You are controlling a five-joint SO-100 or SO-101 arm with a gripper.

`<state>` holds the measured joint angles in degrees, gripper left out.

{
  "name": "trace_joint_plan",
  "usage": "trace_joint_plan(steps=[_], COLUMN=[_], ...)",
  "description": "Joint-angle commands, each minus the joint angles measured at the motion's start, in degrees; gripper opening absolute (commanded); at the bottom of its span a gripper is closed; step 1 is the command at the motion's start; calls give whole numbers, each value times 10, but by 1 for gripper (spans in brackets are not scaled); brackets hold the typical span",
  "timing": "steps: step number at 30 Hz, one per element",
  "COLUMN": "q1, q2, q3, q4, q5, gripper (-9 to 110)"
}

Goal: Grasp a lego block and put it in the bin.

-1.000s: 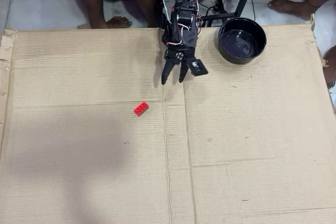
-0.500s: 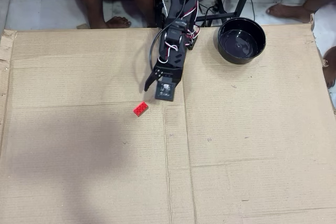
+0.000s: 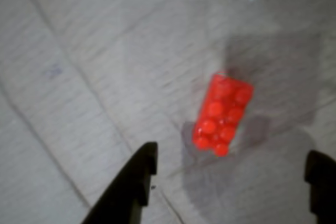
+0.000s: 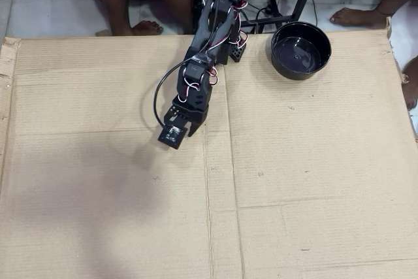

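Gripper [image 3: 231, 169] poised over the lego block [image 3: 222, 114], jaws spread wide.

In the wrist view the red block lies flat on the cardboard [image 3: 94, 51] just beyond the two fingertips, touching neither. From overhead the arm [image 4: 196, 83] covers the block; the bin [image 4: 301, 50] sits far right, well apart.

Lego block [image 3: 222, 115] blurred in wrist view, hidden beneath the arm overhead; fingers [image 3: 137, 181] cropped
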<state>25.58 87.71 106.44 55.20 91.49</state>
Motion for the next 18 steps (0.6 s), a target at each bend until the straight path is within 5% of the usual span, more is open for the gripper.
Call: trace_joint_plan(steps=[1, 18], q1=[2, 2], q2=[-11, -57], q3=[-36, -43], q4=[-4, -4], q5=[3, -1], gripper=[31, 31])
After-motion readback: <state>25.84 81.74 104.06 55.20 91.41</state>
